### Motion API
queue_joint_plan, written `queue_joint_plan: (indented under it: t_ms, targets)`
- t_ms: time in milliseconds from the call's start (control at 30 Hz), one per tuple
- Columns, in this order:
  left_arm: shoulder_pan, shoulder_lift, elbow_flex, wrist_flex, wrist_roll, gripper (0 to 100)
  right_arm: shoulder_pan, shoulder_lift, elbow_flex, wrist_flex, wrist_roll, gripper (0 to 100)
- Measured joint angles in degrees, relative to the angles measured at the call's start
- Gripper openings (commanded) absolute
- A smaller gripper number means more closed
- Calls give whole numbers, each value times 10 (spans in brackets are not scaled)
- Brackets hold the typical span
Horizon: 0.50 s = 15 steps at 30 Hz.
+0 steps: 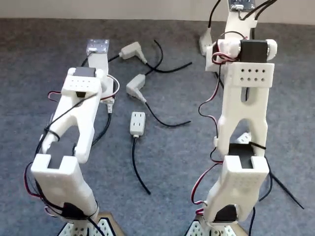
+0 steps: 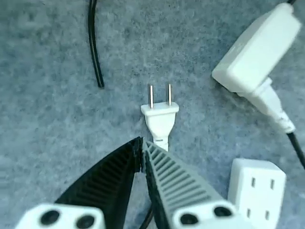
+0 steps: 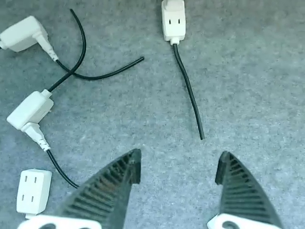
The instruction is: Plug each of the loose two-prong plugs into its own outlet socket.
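Left gripper [image 2: 143,145]: jaws closed to a hairline, tips meeting just behind the two-prong plug [image 2: 159,117] at centre of the left wrist frame. The plug's neck runs under the grey finger [image 2: 176,176], and I can't tell if it's pinched or just lying beneath. The plug is flat on the carpet [image 2: 47,119], prongs toward top of frame.

Likely target is the outlet socket [image 2: 257,183], lower right of that frame, just beside the gripper, slots visible. In the high view it sits mid-frame [image 1: 137,123].

Right gripper [image 3: 180,160]: jaws wide, holding nothing, over bare carpet at bottom centre of its frame. A second socket [image 3: 172,19] is at top centre there.

My read on doing this well:
- Grip the plug body, not the cord, or the prongs will wobble at entry.
- The prongs point away from the socket, so the plug needs turning round before approach.
- The socket is loose and will probably slide when pushed. Brace it with the right gripper.
- Skip the white block [image 2: 255,50] at upper right, which already carries a plug.
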Motion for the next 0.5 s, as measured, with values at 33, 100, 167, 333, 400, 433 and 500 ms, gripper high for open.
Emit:
queue_joint_plan:
  t_ms: [33, 100, 167, 333, 400, 433, 500]
  targets:
    - [0, 6, 1, -7, 0, 8, -1, 0, 0, -4, 0, 253]
    - [3, 13, 1, -22, 0, 23, 1, 0, 0, -9, 0, 253]
    - [11, 14, 1, -30, 0, 80, 4, 0, 0, -11, 0, 253]
    - [30, 14, 1, -33, -1, 143, 1, 0, 0, -12, 0, 253]
    - [27, 14, 1, -35, 0, 143, 1, 0, 0, -12, 0, 253]
    - [26, 14, 1, -38, 0, 143, 2, 0, 0, -12, 0, 253]
    - [23, 14, 1, -47, 0, 144, 3, 0, 0, -12, 0, 253]
